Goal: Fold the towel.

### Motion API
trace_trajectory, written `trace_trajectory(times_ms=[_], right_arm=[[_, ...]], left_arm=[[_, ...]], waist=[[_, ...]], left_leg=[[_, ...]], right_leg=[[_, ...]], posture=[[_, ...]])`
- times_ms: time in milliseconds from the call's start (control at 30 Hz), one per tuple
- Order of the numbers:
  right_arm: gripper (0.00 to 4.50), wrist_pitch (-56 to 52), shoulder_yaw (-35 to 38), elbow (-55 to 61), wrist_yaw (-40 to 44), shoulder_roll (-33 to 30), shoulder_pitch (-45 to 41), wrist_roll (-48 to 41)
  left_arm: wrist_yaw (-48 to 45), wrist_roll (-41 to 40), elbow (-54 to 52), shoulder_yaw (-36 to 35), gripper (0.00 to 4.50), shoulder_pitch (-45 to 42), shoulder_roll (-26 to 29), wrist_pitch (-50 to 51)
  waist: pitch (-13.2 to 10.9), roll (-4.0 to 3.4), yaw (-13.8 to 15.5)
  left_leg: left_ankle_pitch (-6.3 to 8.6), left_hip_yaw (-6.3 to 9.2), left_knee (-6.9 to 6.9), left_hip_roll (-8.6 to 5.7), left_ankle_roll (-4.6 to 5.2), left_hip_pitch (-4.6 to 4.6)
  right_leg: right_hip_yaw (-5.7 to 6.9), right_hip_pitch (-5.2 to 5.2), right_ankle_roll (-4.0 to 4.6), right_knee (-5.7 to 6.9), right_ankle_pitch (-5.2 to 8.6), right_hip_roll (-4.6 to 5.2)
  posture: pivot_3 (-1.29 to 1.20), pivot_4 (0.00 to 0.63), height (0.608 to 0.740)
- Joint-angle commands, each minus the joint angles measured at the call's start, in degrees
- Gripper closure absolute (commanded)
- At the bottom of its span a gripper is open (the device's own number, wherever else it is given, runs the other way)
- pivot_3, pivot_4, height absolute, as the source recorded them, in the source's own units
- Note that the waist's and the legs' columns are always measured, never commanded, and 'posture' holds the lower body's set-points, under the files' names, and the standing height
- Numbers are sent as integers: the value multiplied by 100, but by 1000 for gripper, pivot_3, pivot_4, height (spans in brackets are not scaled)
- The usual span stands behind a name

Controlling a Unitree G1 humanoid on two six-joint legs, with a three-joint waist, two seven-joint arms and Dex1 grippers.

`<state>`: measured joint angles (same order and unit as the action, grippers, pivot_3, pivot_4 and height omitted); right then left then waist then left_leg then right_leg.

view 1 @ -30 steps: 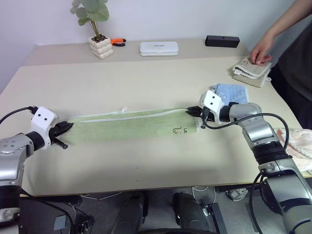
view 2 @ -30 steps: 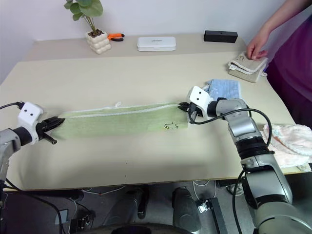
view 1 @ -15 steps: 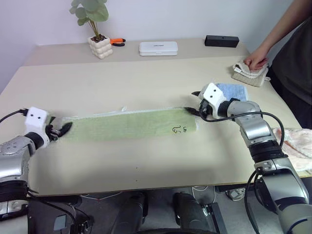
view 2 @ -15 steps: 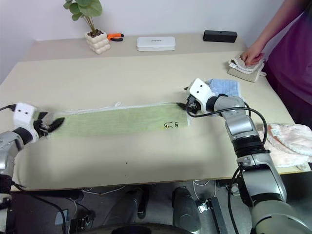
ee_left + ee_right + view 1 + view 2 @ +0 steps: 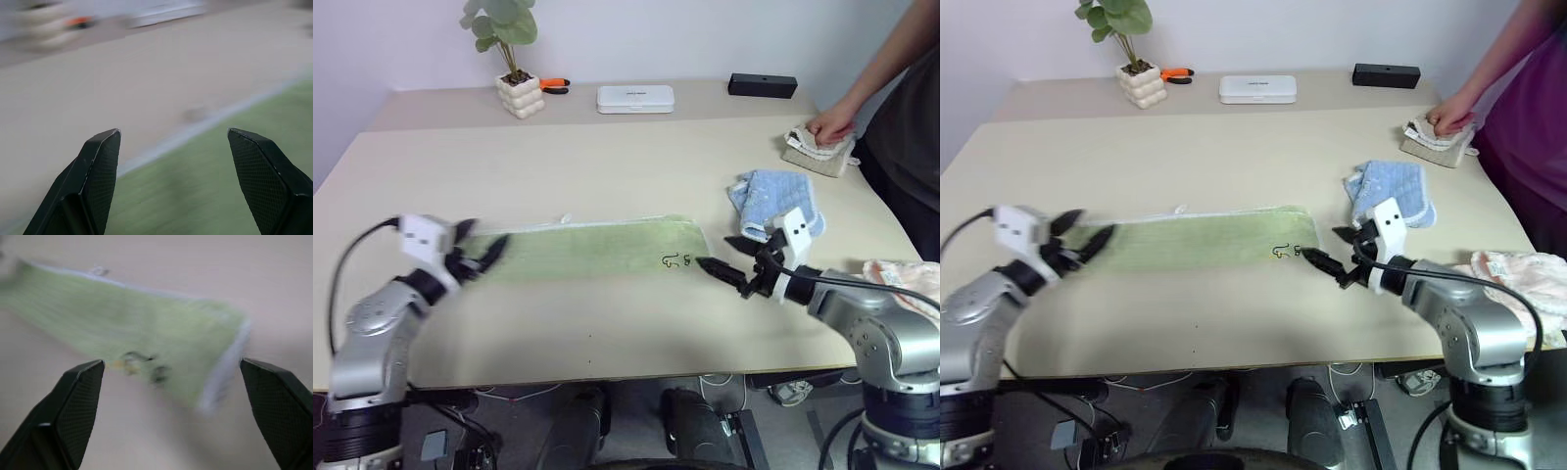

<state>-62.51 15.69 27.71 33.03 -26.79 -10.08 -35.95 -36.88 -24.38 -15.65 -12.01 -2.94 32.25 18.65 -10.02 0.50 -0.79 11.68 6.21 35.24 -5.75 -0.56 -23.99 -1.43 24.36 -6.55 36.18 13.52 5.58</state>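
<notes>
Since a second ago both grippers have let go of the towel [image 5: 582, 249] ends and pulled off: left gripper [image 5: 478, 251] now spread at the strip's left end, right gripper [image 5: 722, 264] spread just off its right end, lower right of centre. Towel lies flat as a long folded strip across the middle of the worktop [image 5: 607, 157], embroidery at its right end. Light, limp terry, likely grippy not slippery, will sag; probably best pinched at end corners through both layers.

Bare table [image 5: 607, 166] far of towel [image 5: 587, 250]. Blue cloth [image 5: 773, 196] crowds right end; person's hand [image 5: 829, 125] on beige towel [image 5: 818, 152] far right.
</notes>
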Motion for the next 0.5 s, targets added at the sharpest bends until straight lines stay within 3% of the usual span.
trace_trajectory(times_ms=[33, 200, 500], right_arm=[[24, -685, 426, 385, -586, 253, 113, -452], [24, -1421, 519, 133, -1647, 1165, 25, -450], [24, -1578, 1544, -1130, -3122, 2837, -1258, -346]], left_arm=[[-176, -133, -575, 540, 920, -17, -157, 114], [-396, 44, -929, 1422, 920, -68, -395, 93], [-391, -33, -1134, 1391, 920, 158, -388, 117]], waist=[[1, -1, 5], [2, 0, 7], [8, -2, -25]], left_leg=[[0, 0, -2, 3, 0, 1], [0, -2, -2, 5, 1, 1], [-1, -7, -5, 20, 0, 30]], right_leg=[[0, 1, 0, 0, 0, -2], [3, 0, -7, 0, -4, -3], [-1, -22, 17, -3, -3, -25]], posture=[[0, 150, 740], [0, 150, 740], [0, 150, 740]])
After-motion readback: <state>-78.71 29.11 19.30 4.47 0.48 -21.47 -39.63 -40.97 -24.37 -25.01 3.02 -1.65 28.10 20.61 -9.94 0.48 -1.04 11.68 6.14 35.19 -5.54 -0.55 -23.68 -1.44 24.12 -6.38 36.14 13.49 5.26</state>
